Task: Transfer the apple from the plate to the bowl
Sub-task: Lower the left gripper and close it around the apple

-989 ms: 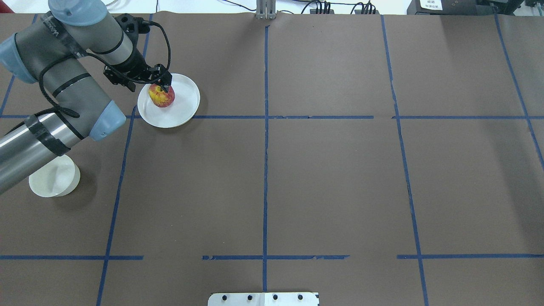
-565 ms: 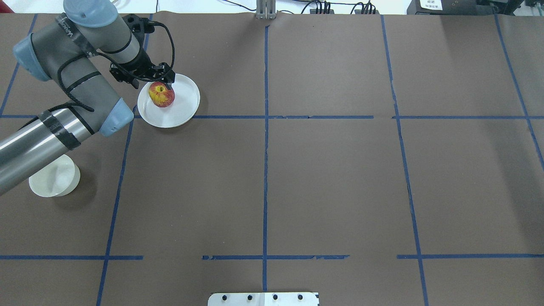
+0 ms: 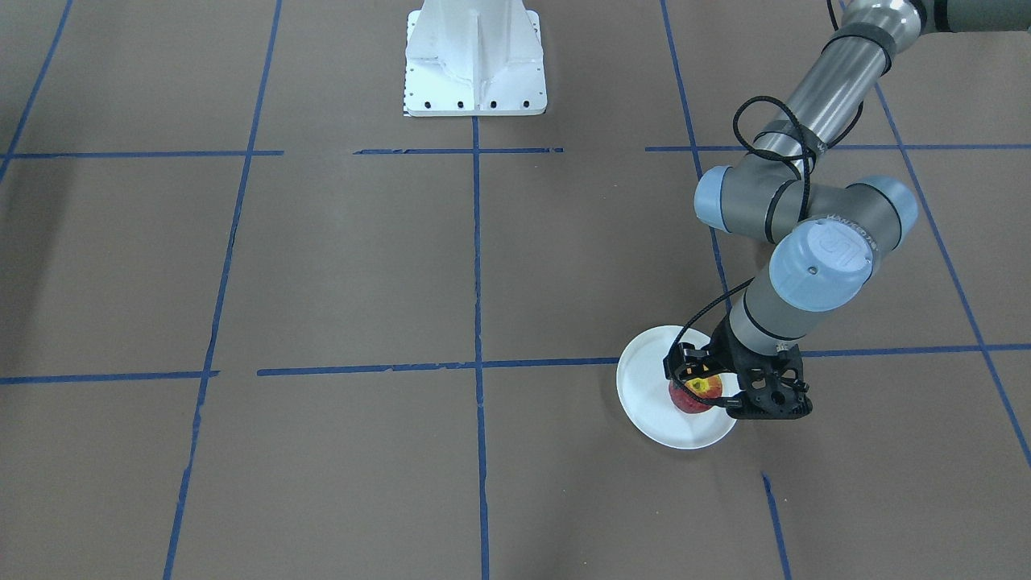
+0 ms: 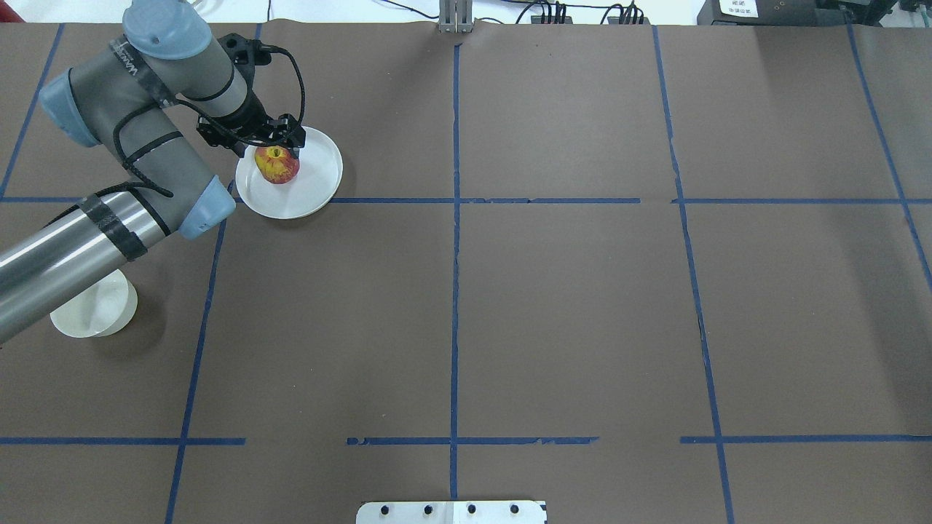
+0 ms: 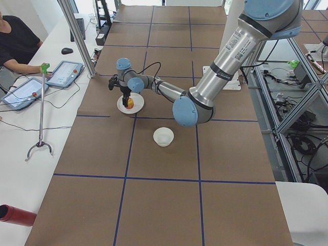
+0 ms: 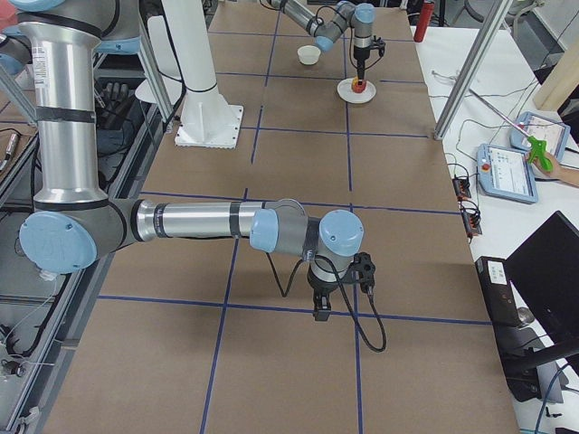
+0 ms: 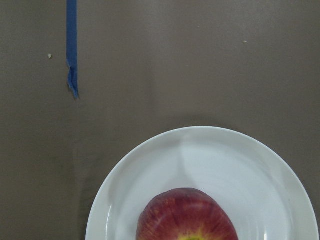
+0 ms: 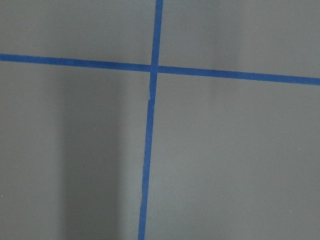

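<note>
Red apple (image 4: 277,164) sits on the plate (image 4: 317,191) near the table's (image 4: 553,306) far-left corner. The left gripper (image 4: 286,143) hangs at its top; open, not gripping. Best to span its widest part, clamp gently, lift straight, then cross to the bowl (image 4: 93,307).

Desk (image 4: 582,306): brown covering, blue tape grid (image 4: 454,291). Left arm (image 4: 145,153) enters from the view's left edge, elbow bent, wrist reaching over the far-left rim of the plate (image 4: 320,182). Left gripper (image 4: 290,143) sits at the apple's far side, just over it; fingers wide open. Apple (image 4: 277,166): red, yellow around stem dimple, resting on the plate's left half. Bowl (image 4: 98,309): well apart, near the left edge, partly under the forearm. Metal base plate (image 4: 451,511) at the bottom edge.
</note>
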You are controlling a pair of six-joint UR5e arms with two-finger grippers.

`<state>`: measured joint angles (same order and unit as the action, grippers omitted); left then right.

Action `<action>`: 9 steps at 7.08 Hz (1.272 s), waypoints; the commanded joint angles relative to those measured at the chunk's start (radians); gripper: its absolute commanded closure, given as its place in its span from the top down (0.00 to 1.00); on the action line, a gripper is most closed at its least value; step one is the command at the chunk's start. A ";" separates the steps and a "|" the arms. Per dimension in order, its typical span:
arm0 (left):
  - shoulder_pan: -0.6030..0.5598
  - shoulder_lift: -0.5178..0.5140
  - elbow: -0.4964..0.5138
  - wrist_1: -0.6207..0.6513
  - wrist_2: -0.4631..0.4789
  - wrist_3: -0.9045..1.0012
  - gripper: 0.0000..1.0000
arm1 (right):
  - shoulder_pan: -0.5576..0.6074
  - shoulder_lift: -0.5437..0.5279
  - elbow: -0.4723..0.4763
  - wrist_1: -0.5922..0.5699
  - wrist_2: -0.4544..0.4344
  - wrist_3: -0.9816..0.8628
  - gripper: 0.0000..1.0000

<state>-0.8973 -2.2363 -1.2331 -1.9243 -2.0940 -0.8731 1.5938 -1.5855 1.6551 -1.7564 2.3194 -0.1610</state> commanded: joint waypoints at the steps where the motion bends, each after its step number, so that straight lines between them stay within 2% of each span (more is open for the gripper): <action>1: 0.015 0.001 0.007 -0.015 0.002 -0.014 1.00 | 0.000 0.001 0.000 0.000 0.000 0.000 1.00; 5: 0.027 0.000 0.044 -0.062 0.034 -0.023 1.00 | 0.000 -0.001 0.000 -0.002 0.000 0.000 1.00; 6: 0.027 0.000 0.047 -0.064 0.034 -0.039 0.75 | 0.000 -0.001 0.000 -0.002 0.000 0.000 1.00; 7: 0.027 0.000 0.046 -0.064 0.035 -0.038 0.17 | 0.000 -0.001 0.000 0.000 0.000 0.000 1.00; 8: 0.024 0.000 0.040 -0.064 0.034 -0.034 0.00 | 0.000 0.001 0.000 0.000 0.000 0.000 1.00; 9: -0.020 0.006 -0.024 -0.044 0.026 -0.024 0.00 | 0.000 0.001 0.000 0.000 0.000 0.000 1.00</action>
<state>-0.8827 -2.2350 -1.2069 -1.9833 -2.0616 -0.9055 1.5938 -1.5852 1.6552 -1.7566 2.3194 -0.1611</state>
